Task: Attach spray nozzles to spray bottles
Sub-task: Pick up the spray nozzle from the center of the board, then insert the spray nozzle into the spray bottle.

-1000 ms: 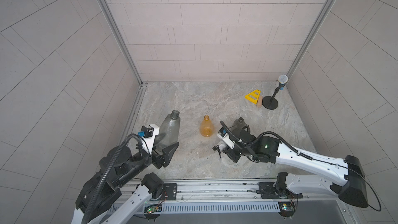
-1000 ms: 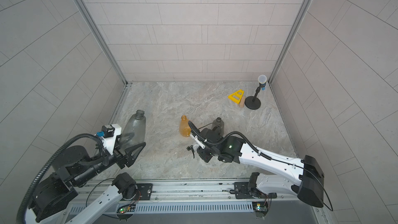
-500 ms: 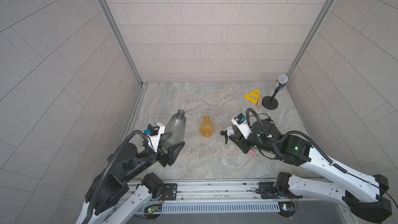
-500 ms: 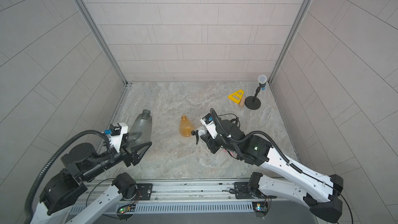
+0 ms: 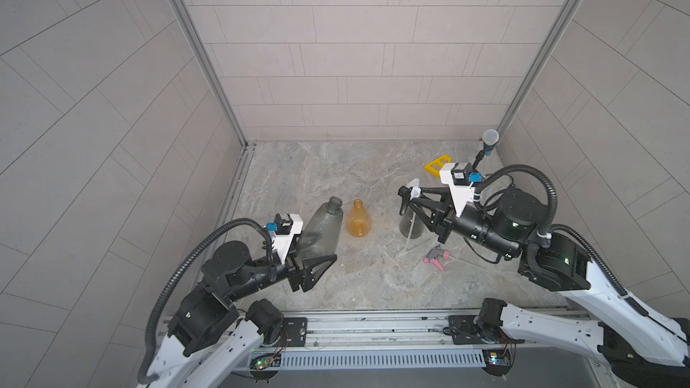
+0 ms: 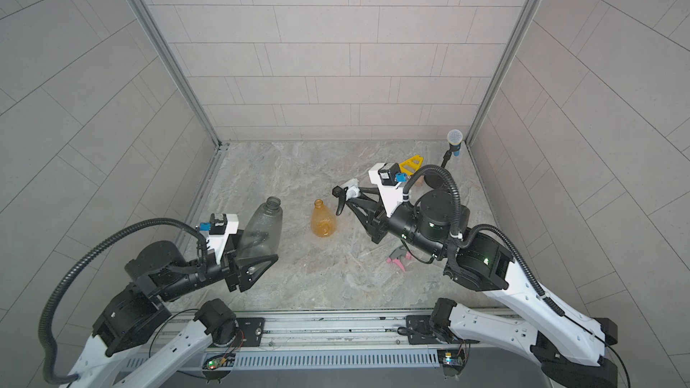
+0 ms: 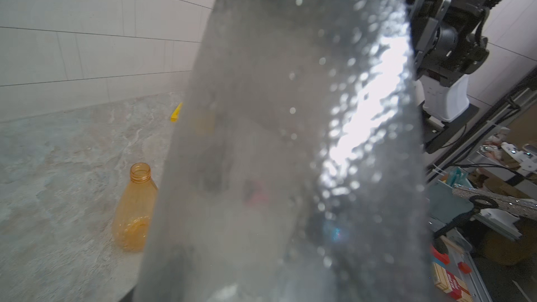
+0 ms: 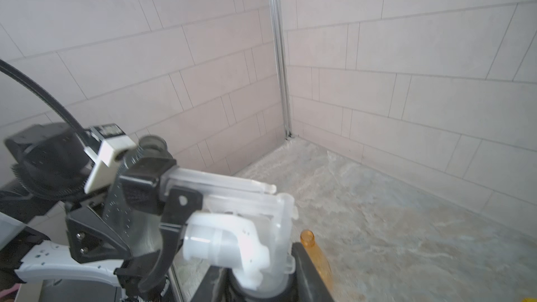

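Observation:
My left gripper (image 5: 313,261) is shut on the lower body of a smoky grey spray bottle (image 5: 322,227), held off the table with its open neck (image 8: 152,143) pointing up; the bottle (image 7: 290,140) fills the left wrist view and hides the jaws. My right gripper (image 5: 412,199) is shut on the white-and-black spray nozzle (image 5: 409,194) (image 8: 232,228), raised, its clear dip tube hanging down in line with a second grey bottle (image 5: 410,223). The amber bottle (image 5: 358,220) (image 6: 324,220) stands between the arms. A grey-and-pink nozzle (image 5: 437,255) lies on the table under the right arm.
A yellow triangular piece (image 5: 438,166) and a microphone stand (image 5: 490,139) sit at the back right. Tiled walls close three sides. The metal rail (image 5: 373,326) runs along the front edge.
The right arm rose and drew back to the right with the nozzle, uncovering the grey-and-pink nozzle. The left arm moved its grey bottle a little towards the middle.

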### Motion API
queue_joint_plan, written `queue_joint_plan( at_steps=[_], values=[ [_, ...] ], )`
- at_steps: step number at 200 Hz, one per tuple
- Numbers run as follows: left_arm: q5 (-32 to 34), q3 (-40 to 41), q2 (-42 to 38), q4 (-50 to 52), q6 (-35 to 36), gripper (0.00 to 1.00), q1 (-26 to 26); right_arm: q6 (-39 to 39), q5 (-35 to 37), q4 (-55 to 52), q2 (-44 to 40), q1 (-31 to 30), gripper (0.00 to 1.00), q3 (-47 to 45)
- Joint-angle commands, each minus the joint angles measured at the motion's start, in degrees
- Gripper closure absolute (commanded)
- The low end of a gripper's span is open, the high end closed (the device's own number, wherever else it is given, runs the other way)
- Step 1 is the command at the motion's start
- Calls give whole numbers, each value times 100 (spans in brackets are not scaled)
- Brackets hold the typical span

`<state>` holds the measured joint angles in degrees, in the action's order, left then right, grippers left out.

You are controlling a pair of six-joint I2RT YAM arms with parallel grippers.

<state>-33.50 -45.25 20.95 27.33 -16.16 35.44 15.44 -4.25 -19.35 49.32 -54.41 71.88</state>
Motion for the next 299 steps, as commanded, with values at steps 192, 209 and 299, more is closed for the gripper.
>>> queue_joint_plan(
  at_steps=[192, 209, 299],
  values=[
    [-1864, 434, 306, -1846, -882, 100, 24, 434, -1337, 3426, 1317, 11, 74, 1399],
    [-1866, 434, 266, -1846, -882, 100, 20, 375, -1341, 3376, 1437, 10, 74, 1491],
    [-1640, 347, 286, -1837, -851, 100, 22, 738, -1888, 3455, 1684, 10, 74, 1391]
  ],
)
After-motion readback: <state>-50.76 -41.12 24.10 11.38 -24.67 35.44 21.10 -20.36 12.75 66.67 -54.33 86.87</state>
